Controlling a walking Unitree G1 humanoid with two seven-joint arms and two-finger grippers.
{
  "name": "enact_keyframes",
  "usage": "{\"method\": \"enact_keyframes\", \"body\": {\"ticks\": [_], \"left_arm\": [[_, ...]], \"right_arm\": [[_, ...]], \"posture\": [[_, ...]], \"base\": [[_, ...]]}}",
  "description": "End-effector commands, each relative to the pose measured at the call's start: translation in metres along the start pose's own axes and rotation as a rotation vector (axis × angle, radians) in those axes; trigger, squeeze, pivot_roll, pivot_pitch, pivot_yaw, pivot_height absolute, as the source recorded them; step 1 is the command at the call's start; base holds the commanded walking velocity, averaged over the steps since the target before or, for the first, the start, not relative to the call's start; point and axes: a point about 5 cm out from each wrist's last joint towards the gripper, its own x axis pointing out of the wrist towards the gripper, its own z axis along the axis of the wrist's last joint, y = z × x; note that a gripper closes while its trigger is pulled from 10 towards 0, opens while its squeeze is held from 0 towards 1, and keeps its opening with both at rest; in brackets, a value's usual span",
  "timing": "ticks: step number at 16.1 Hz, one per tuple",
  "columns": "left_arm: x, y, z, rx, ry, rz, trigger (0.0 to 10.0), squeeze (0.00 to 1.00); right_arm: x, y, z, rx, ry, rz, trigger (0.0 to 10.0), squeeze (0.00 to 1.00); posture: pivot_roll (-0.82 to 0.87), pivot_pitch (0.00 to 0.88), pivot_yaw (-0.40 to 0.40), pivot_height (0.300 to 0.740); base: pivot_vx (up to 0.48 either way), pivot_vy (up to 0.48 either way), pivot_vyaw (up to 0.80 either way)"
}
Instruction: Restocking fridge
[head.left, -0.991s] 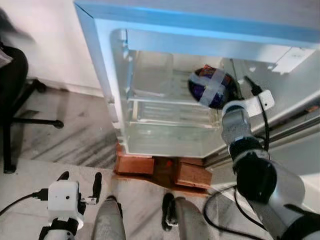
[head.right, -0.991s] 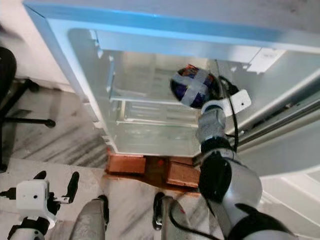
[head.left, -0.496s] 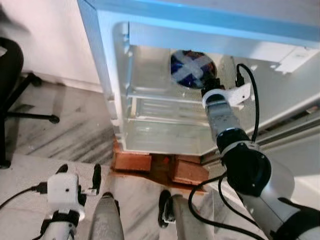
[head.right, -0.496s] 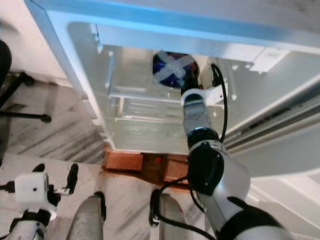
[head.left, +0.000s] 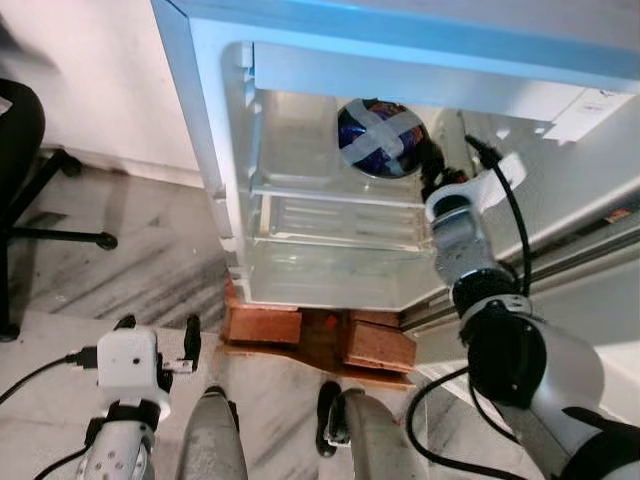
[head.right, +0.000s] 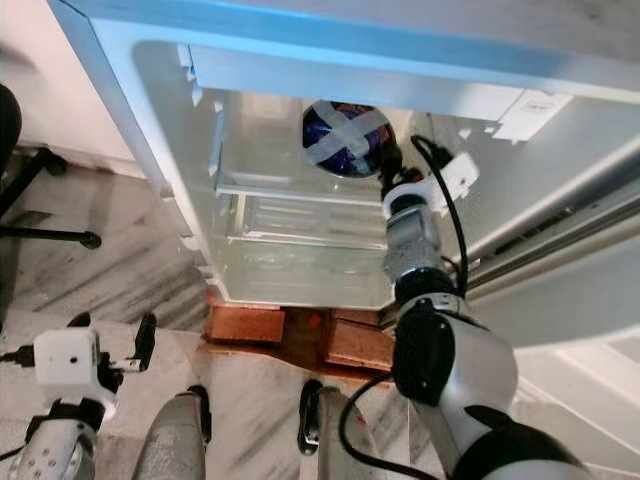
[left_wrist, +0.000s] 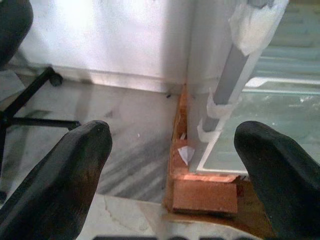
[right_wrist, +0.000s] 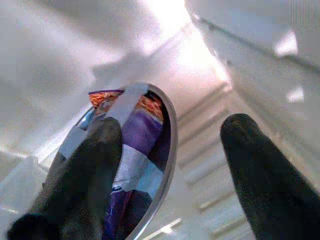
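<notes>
A steel bowl (head.left: 378, 138) of purple packets, crossed with grey tape, rests tilted on the upper glass shelf inside the open fridge (head.left: 200, 120). My right gripper (head.left: 430, 168) is inside the fridge just to the right of the bowl. In the right wrist view its fingers (right_wrist: 250, 170) stand wide apart and open. The bowl (right_wrist: 145, 135) lies partly behind one of them, and I cannot tell whether it touches. My left gripper (head.left: 158, 332) hangs low over the floor, open, with nothing between its fingers (left_wrist: 75, 155).
Red bricks (head.left: 265, 325) prop up the fridge base. Below the bowl is a clear drawer (head.left: 330, 270). The fridge door (head.left: 590, 240) stands open on the right. A black office chair (head.left: 20, 170) is at the left. My own legs (head.left: 215, 440) stand on marble floor.
The right gripper carried the bowl left and deeper onto the shelf, let it go, and has drawn back to the right. The bowl stays put.
</notes>
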Motion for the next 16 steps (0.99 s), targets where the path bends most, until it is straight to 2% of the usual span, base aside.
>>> {"method": "enact_keyframes", "body": {"ticks": [1, 2, 5, 7, 8, 9, 10, 12, 13, 14, 15, 16], "left_arm": [[0.0, 0.005, -0.006, 0.015, 0.031, 0.021, 10.0, 0.0], [0.008, 0.007, -0.001, 0.021, 0.012, 0.021, 10.0, 0.0], [0.021, 0.0, 0.002, 0.008, -0.011, 0.018, 10.0, 0.0], [0.031, -0.01, 0.004, 0.001, -0.034, -0.009, 10.0, 0.0], [0.034, -0.013, 0.004, -0.001, -0.038, -0.021, 10.0, 0.0], [0.036, -0.014, 0.004, -0.002, -0.04, -0.029, 10.0, 0.0], [0.04, -0.02, 0.005, -0.001, -0.041, -0.063, 10.0, 0.0], [0.043, -0.028, 0.003, 0.004, -0.033, -0.109, 10.0, 0.0], [0.043, -0.029, 0.002, 0.007, -0.032, -0.118, 10.0, 0.0], [0.044, -0.031, -0.001, 0.016, -0.03, -0.133, 10.0, 0.0], [0.044, -0.031, -0.001, 0.016, -0.03, -0.133, 10.0, 0.0], [0.05, -0.031, -0.007, 0.023, -0.022, -0.139, 10.0, 0.0]], "right_arm": [[-0.005, -0.012, 0.008, -0.124, -0.041, 0.047, 10.0, 1.0], [-0.012, -0.014, 0.011, -0.231, -0.071, 0.125, 10.0, 1.0], [-0.027, -0.016, 0.001, -0.352, -0.071, 0.233, 10.0, 1.0], [-0.052, -0.02, -0.016, -0.46, -0.045, 0.326, 10.0, 1.0], [-0.064, -0.024, -0.023, -0.484, -0.03, 0.343, 10.0, 0.75], [-0.07, -0.026, -0.026, -0.496, -0.025, 0.347, 10.0, 0.63], [-0.094, -0.033, -0.035, -0.548, -0.018, 0.345, 10.0, 0.0], [-0.118, -0.041, -0.043, -0.591, -0.003, 0.323, 10.0, 0.0], [-0.121, -0.043, -0.044, -0.596, 0.001, 0.313, 10.0, 0.0], [-0.132, -0.051, -0.047, -0.619, 0.014, 0.277, 10.0, 0.0], [-0.132, -0.051, -0.047, -0.619, 0.014, 0.277, 10.0, 0.0], [-0.141, -0.06, -0.047, -0.627, 0.017, 0.23, 10.0, 0.0]], "posture": [[0.28, 0.277, -0.143, 0.74], [0.27, 0.263, -0.142, 0.74], [0.22, 0.206, -0.144, 0.74], [0.21, 0.167, -0.133, 0.74], [0.2, 0.158, -0.127, 0.74], [0.2, 0.156, -0.125, 0.74], [0.19, 0.135, -0.11, 0.74], [0.18, 0.116, -0.102, 0.74], [0.18, 0.116, -0.102, 0.74], [0.17, 0.083, -0.094, 0.74], [0.17, 0.083, -0.094, 0.74], [0.16, 0.047, -0.077, 0.74]], "base": [[0.0, 0.0, 0.0], [0.0, 0.0, 0.0], [0.0, 0.0, 0.0], [0.0, 0.0, 0.0], [0.0, 0.0, 0.0], [0.0, 0.0, 0.0], [0.0, 0.0, 0.0], [0.0, 0.0, 0.0], [0.0, 0.0, 0.0], [0.0, 0.0, 0.0], [0.0, 0.0, 0.0], [0.0, 0.0, 0.0]]}}
